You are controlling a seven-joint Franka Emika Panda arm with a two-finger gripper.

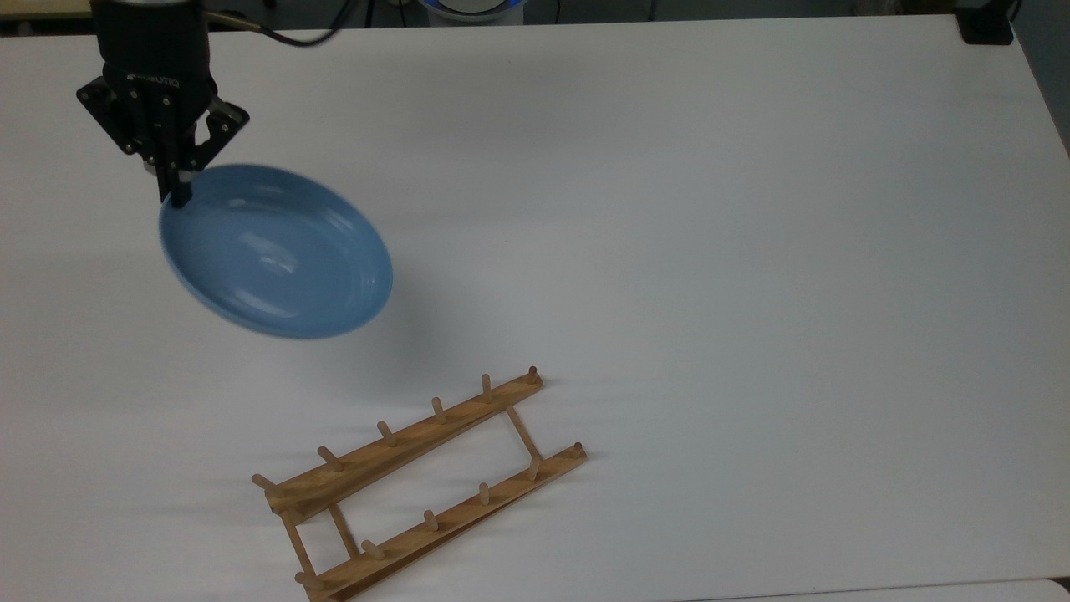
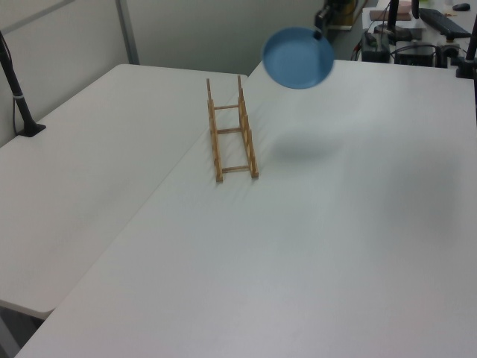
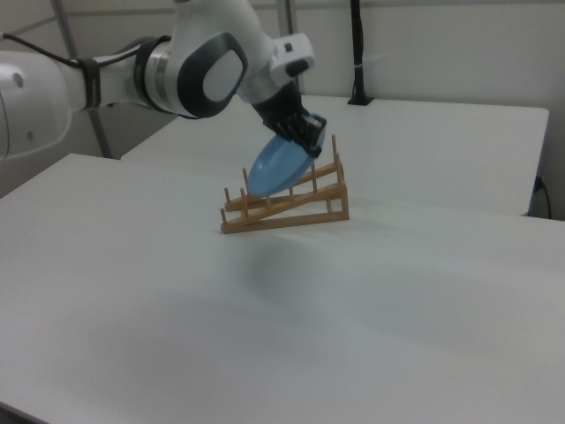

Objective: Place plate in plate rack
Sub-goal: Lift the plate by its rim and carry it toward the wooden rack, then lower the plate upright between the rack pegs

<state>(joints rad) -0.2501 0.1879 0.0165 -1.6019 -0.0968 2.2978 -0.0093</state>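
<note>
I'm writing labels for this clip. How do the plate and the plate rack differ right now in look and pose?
The plate is round, plain light blue, held by its rim in the hand and tilted in the air above the table; its shadow falls below it. The plate rack is long, light-brown wood with two pegged rails, lying flat on the table and holding nothing. The two are apart, not touching.

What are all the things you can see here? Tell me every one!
plate: one, light blue, tilted and lifted off the table, held by its rim.
plate rack: one, light-brown wood with two rails of pegs, lying on the table, nothing in it.
table: white, under everything; a second white table sits beside it.
black post: one, standing at the far edge of the second table.
gripper: one, black, shut on the plate's rim.
robot arm: one, white and grey, reaching over the rack.
</note>
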